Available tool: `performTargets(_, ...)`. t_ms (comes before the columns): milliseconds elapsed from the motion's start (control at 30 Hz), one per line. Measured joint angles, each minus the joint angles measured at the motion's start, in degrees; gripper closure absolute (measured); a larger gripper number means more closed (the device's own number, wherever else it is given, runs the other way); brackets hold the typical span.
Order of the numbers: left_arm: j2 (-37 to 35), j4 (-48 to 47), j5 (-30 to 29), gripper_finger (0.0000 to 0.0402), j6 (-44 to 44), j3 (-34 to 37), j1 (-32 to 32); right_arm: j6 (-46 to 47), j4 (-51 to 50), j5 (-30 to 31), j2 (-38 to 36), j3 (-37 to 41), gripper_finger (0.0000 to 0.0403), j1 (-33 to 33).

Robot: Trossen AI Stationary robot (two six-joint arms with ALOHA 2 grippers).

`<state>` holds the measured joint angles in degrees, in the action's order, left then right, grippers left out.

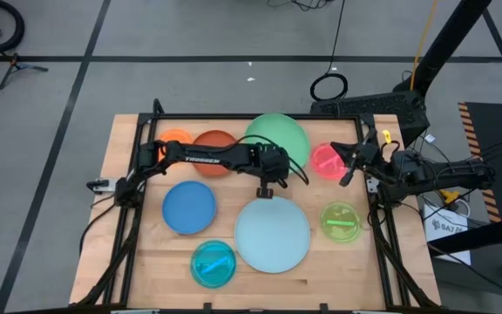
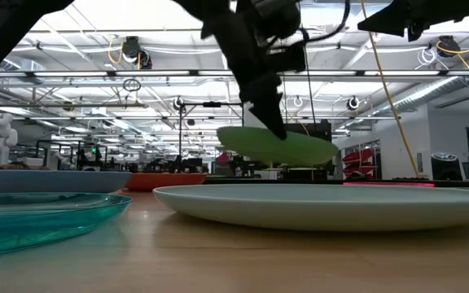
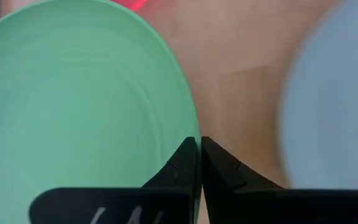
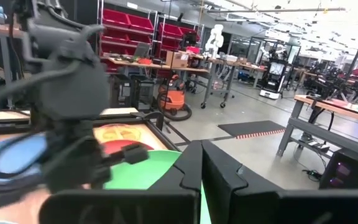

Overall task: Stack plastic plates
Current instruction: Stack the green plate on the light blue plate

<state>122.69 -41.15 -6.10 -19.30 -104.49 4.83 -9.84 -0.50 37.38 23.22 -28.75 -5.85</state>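
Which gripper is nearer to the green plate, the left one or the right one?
The left. The left gripper is shut on the rim of the green plate and holds it above the table. The right gripper hovers apart from it, over the pink plate.

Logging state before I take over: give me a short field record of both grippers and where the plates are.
left gripper: shut on the rim of the green plate, which is lifted off the table and tilted
right gripper: raised over the pink plate, fingers shut, holding nothing
pale blue plate: flat, centre front, largest
other plates flat on the table: blue plate, cyan plate, lime plate, rust-brown plate, orange plate
stacked so far: none
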Motion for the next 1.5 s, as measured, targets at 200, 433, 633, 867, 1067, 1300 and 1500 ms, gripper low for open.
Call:
performTargets(200, -2.23, -6.09, 1.63, 0.0392, 3.59, -2.62, -4.57, 1.09, -0.68, -0.12, -0.98, 0.00, 0.0403, -0.04)
performTargets(433, -7.85, -5.69, 1.67, 0.0392, 7.73, -2.71, -11.20, 1.41, -1.08, -0.16, -1.22, 0.02, 0.0403, -0.04)
performTargets(633, -8.60, -5.68, 1.67, 0.0392, 11.24, -2.71, -17.73, 1.67, -1.08, -0.19, -1.22, 0.00, 0.0403, -0.04)
performTargets(867, -8.53, -4.01, 1.72, 0.0392, 16.42, -1.67, -23.80, 2.50, -1.40, -1.93, -1.22, 0.01, 0.0403, -0.04)
performTargets(1067, -8.55, -3.07, 0.25, 0.0392, 19.20, -1.08, -27.03, 3.21, -1.37, -4.91, -1.22, 0.01, 0.0403, -0.04)
performTargets(1300, -8.55, 1.45, -0.42, 0.0392, 21.00, 3.29, -28.55, 5.14, -2.40, -13.02, -1.22, 0.02, 0.0403, -0.04)
performTargets(1500, -8.52, 9.59, 1.49, 0.0392, 21.07, 7.73, -28.55, 6.74, -4.10, -20.37, -1.22, 0.02, 0.0403, -0.13)
